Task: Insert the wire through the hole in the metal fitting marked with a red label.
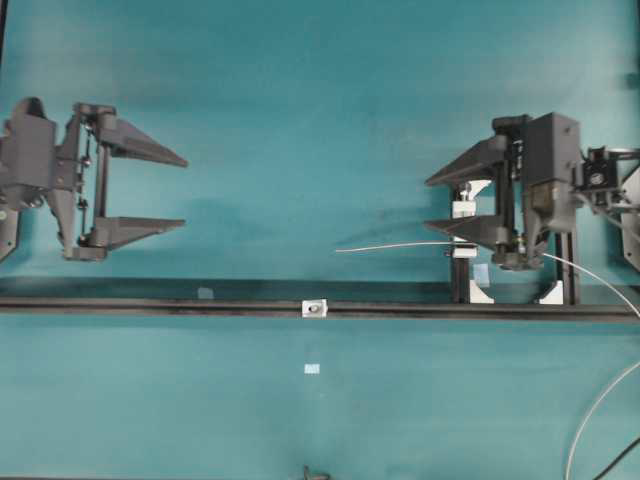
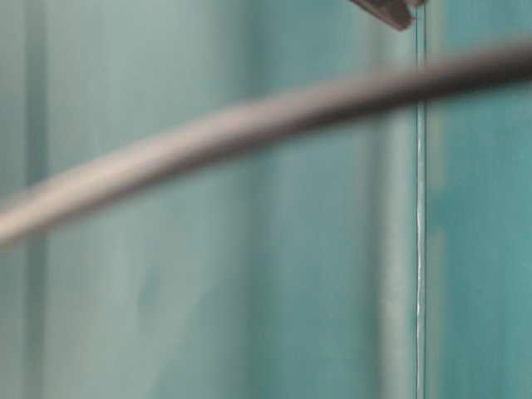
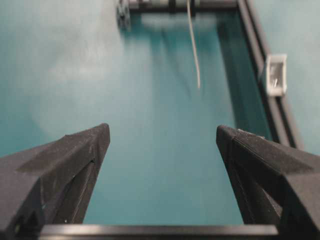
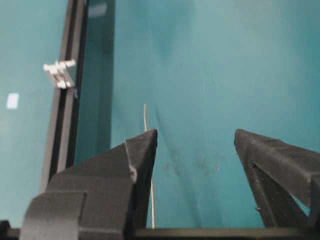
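Both grippers spread, holding nothing.
Left gripper and right gripper well apart; wire under right jaws; metal fitting on rail.

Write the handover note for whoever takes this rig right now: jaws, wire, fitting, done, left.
Left gripper: jaws open, empty, left of the scene, well away from the wire.
Right gripper: jaws open, holding nothing; the wire runs under its lower finger.
Wire's free tip points left, short of the rail.
Metal fitting sits mid-rail, its hole unthreaded.
Done: nothing yet.
Left: grasp the wire, steer its tip through the hole.
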Available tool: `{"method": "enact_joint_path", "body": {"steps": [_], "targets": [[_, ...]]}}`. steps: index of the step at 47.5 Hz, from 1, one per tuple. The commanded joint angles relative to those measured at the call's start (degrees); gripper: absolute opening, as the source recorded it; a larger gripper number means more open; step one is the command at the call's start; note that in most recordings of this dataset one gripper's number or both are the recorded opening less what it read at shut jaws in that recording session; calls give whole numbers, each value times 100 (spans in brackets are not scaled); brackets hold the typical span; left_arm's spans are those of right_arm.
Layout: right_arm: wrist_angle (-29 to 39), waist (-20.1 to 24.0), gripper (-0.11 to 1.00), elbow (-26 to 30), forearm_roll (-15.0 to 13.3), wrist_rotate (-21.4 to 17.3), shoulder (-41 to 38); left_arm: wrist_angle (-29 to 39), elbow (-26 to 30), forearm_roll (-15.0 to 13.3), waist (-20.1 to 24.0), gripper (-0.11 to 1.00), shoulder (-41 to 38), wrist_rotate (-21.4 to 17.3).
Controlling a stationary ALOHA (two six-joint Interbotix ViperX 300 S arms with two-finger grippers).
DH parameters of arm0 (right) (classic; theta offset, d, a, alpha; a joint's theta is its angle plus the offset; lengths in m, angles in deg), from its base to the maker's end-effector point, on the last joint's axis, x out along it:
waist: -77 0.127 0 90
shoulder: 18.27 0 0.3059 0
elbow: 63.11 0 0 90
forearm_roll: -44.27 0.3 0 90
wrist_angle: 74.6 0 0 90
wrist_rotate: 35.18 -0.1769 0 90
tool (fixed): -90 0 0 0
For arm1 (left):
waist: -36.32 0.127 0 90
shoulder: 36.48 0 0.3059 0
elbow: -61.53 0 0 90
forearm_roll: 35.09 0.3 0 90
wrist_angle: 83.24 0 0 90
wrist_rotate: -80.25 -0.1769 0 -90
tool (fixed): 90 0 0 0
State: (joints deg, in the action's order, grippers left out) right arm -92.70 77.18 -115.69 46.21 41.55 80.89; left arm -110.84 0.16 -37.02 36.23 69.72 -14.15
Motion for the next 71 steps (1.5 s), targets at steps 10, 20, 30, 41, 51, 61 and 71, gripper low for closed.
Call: {"method": "enact_joint_path", "body": {"steps": [10,20,30,41,51,61,71], "targets": [[-229,167,68,149,-26,-9,-352,-62,378,-18,26,74,-703,0],[-369,290,68,149,-26,-9,-571,-105,378,-18,26,74,-896,9],[-475,325,68,229,-26,-9,-870,-185,387,-18,26,74,-923,9],[-606,352,68,404,-44,0,-1257,-185,387,-18,26,74,-923,9],[-598,369,68,519,-53,0,-1512,-185,387,-18,26,74,-923,9],[-554,369,68,563,-44,0,-1582,-185,387,-18,26,74,-923,9],[-483,369,66,563,-44,-9,-1617,-185,387,-18,26,74,-923,18]]}}
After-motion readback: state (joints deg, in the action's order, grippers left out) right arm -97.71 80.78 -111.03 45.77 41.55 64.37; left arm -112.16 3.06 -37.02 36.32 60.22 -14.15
